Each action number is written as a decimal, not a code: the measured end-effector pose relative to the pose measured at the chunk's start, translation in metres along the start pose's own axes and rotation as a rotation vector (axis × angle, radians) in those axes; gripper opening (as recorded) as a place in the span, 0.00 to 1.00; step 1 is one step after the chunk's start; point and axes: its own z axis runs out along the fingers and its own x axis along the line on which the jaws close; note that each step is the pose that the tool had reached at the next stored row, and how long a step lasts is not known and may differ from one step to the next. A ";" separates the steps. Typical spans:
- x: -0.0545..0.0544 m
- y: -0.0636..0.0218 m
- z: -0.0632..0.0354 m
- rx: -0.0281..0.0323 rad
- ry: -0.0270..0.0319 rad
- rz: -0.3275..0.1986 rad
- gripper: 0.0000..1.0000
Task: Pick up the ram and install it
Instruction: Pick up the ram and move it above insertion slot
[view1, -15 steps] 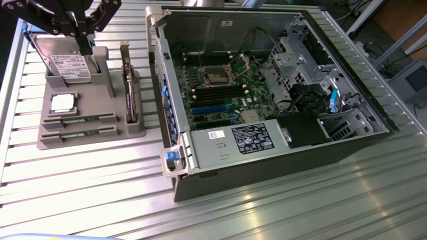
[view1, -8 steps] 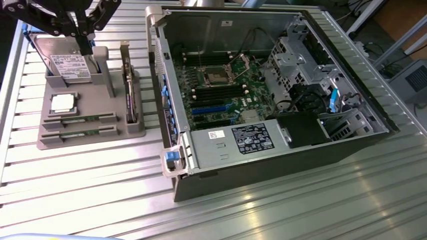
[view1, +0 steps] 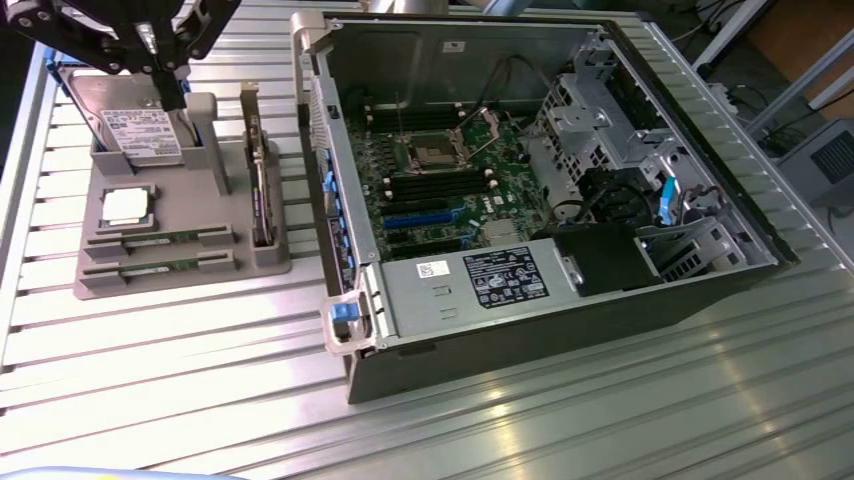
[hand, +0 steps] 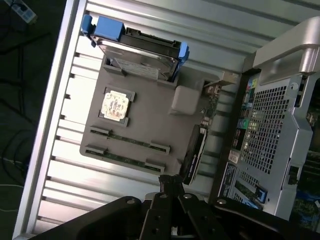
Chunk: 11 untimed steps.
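Hangs high by tray's (view1: 187, 285) ram end w/ gripper (view1: 174, 98) pinched shut, empty; well above ram (view1: 160, 241) slotted nr that edge, open room overhead.

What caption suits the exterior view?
Shut claw hovers above grey tray holding two ram sticks, beside open computer case.

No text legible; printed labels on power supply (view1: 503, 277) and hard drive (view1: 138, 128) unreadable

Slatted metal table (view1: 200, 400), grey holder (view1: 187, 210), computer case (view1: 534, 335)
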 end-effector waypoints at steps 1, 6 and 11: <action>0.000 0.0000 0.0000 -0.0004 0.0001 -0.013 0.10; 0.000 0.0000 0.0000 -0.0013 0.0006 -0.054 0.10; 0.000 0.0000 0.0000 -0.0019 0.0011 -0.083 0.10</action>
